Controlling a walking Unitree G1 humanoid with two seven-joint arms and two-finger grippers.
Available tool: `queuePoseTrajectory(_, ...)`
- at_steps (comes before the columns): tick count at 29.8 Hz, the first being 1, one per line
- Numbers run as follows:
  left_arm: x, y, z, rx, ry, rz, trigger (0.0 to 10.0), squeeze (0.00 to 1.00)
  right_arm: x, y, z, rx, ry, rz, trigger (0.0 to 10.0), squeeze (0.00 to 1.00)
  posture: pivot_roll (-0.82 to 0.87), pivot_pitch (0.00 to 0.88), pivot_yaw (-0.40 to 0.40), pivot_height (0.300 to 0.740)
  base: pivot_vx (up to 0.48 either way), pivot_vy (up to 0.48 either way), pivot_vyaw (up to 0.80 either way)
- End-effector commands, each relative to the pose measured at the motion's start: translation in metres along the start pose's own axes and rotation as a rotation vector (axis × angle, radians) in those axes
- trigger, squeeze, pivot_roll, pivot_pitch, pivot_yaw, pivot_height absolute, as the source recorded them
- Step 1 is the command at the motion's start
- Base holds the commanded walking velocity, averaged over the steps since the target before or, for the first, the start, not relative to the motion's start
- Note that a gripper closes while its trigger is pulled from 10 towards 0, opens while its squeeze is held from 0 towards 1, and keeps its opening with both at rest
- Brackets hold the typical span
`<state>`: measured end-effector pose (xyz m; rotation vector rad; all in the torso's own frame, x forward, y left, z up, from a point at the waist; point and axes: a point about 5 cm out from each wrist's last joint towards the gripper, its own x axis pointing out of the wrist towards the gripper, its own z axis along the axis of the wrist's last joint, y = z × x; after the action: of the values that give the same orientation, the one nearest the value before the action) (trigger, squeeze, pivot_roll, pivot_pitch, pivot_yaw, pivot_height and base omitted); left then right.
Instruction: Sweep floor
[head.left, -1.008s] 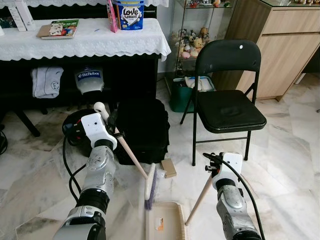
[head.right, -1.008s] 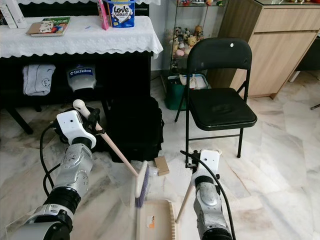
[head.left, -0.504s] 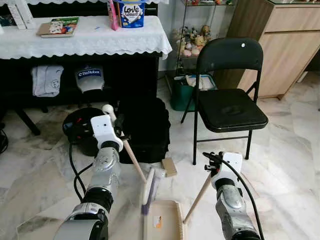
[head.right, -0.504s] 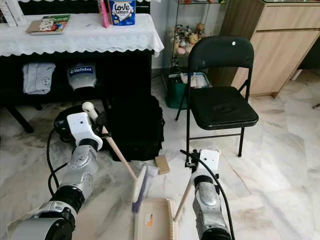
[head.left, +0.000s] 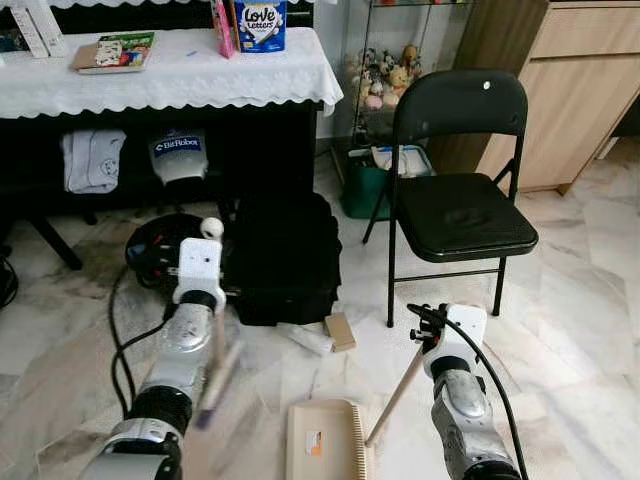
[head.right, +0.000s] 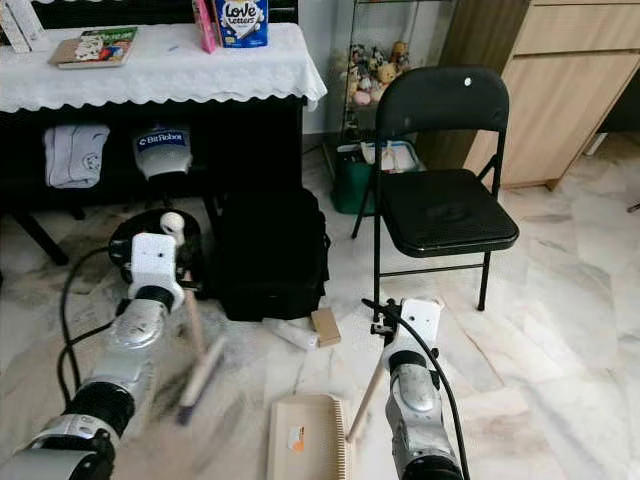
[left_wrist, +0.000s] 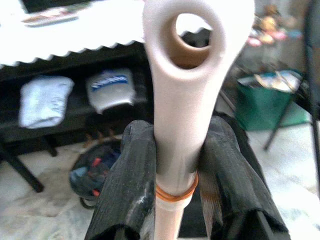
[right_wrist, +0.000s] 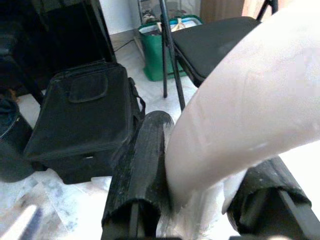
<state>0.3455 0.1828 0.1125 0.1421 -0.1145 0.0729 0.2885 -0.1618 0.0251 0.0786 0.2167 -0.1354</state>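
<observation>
left gripper (left_wrist: 175, 165) clamped on broom (head.right: 197, 368) handle, brush head blurred over marble floor (head.left: 585, 300) left of dustpan (head.left: 324, 441) | right gripper (right_wrist: 200, 200) clamped on dustpan handle (head.left: 398, 395), pan flat at the floor's near edge | small box (head.left: 339, 331) and white tube (head.left: 305, 338) lie just before black case (head.left: 282, 255) | folding chair (head.left: 460, 200) stands right, open floor beyond

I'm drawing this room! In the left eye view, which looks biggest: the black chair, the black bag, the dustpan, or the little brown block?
1. Black folding chair
2. Black fabric bag
3. Beige plastic dustpan, nearer the camera, so flattered
4. Small brown block
</observation>
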Motion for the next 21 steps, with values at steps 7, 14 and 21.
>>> queuePoseTrajectory(7, 0.007, -0.011, 0.024, -0.222, -0.084, -0.057, 10.0, 0.00, 0.004, 0.002, 0.008, -0.001, -0.034, 0.009, 10.0, 0.00, -0.07, 0.047, -0.006, 0.740, 0.000, 0.000, 0.00)
queuePoseTrajectory(14, 0.010, -0.009, 0.032, -0.373, -0.092, -0.034, 10.0, 0.00, 0.004, 0.000, 0.009, -0.002, -0.035, 0.006, 10.0, 0.00, -0.08, 0.043, -0.007, 0.740, 0.000, 0.000, 0.00)
queuePoseTrajectory(21, 0.009, -0.012, 0.036, -0.446, -0.098, -0.050, 10.0, 0.00, 0.004, 0.000, 0.009, 0.000, -0.035, 0.007, 10.0, 0.00, -0.08, 0.045, -0.007, 0.740, 0.000, 0.000, 0.00)
